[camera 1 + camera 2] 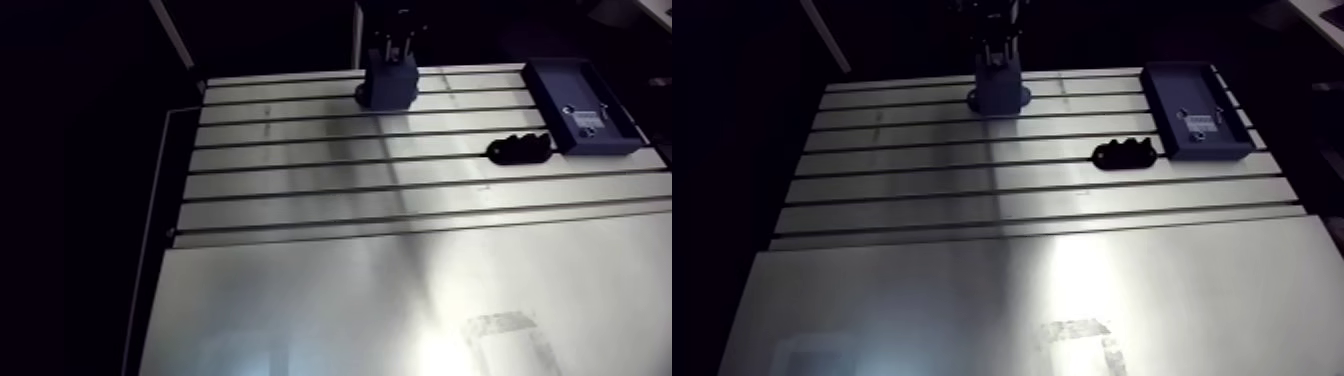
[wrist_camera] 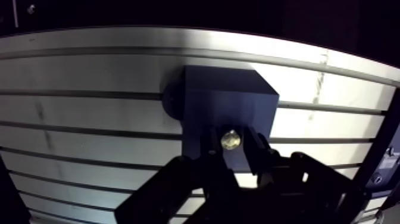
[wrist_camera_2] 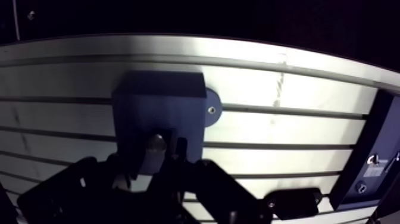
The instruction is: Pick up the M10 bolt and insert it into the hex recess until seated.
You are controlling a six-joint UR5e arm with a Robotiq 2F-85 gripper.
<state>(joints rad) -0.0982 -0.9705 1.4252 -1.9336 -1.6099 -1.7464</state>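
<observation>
1. Aluminium sheet (image 1: 300, 310), smooth and without slots, fills the nearest part of the arm view. It carries a bright glare and a faint rectangular mark (image 1: 1077, 340).
2. Beyond the sheet lies the slotted table (image 1: 300, 175), its grooves running across the view.
3. On the slotted part, off to the right, a small black part (image 1: 1124, 153) with a lumpy outline lies flat.
4. Just beyond the black part sits a blue tray (image 1: 1182, 85), near it but apart from it. A small pale item (image 1: 1199, 122) lies inside the tray; what it is cannot be told.
5. At the far edge of the table stands the blue block (image 1: 388, 85), upright, well apart from the tray. The wrist view shows a round foot (image 3: 211, 110) with a screw head at its base.
6. The gripper (image 2: 232, 144) hangs directly over the block, coming down from above.
7. In the wrist view its two dark fingers (image 2: 256, 146) are clamped on the M10 bolt (image 2: 231, 139). The bolt's shiny end faces the camera between them.
8. The bolt stands over the block's top face. Whether its tip has entered the block cannot be told.
</observation>
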